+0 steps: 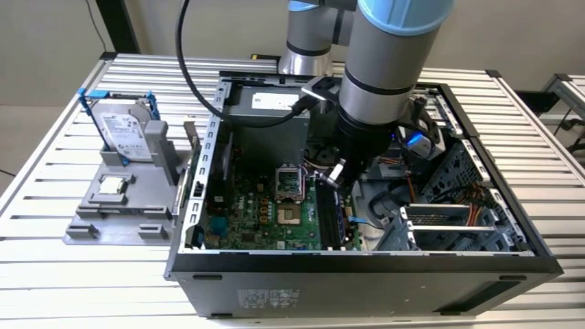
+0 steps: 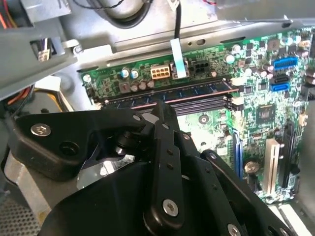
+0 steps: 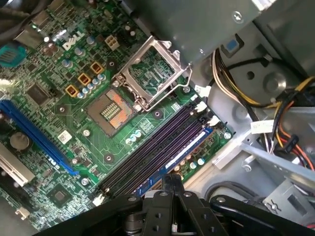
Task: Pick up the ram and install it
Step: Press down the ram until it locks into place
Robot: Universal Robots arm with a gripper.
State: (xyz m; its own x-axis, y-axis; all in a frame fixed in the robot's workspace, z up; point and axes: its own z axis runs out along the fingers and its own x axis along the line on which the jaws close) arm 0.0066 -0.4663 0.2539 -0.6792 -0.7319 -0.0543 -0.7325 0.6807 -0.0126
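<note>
The surface [image 1: 55, 171] of ribbed metal slats carries an open case [image 1: 366, 274] lying on its side, board [image 1: 265, 212] facing up. At the case's 9 o'clock in the exterior view stands a grey fixture [image 1: 119, 212] with a drive [image 1: 123, 133] upright in a blue bracket and a small square chip [image 1: 111, 184] below it.

The arm [image 1: 388, 62] comes down steeply from 12 o'clock into the case, its wrist over the slots [image 1: 331, 216] at the board's 3 o'clock edge.

The ram [image 2: 170, 93] sits in the outermost slot, the one nearest the board edge; in the first wrist view it shows as a blue strip [image 3: 184, 147] beside the empty dark slots [image 3: 152, 147]. Its far end seems level with the latch; whether it is fully seated cannot be told.

The fingers [image 2: 165, 110] are pressed together with no gap between them, holding nothing, their tip just at or above the ram's top edge near mid-length; in the first wrist view the tip [image 3: 172, 179] sits right beside the strip. Contact cannot be judged.

White lettering stands on the board near the socket [image 3: 110, 110]; labels on the drive and case are too small to read.
</note>
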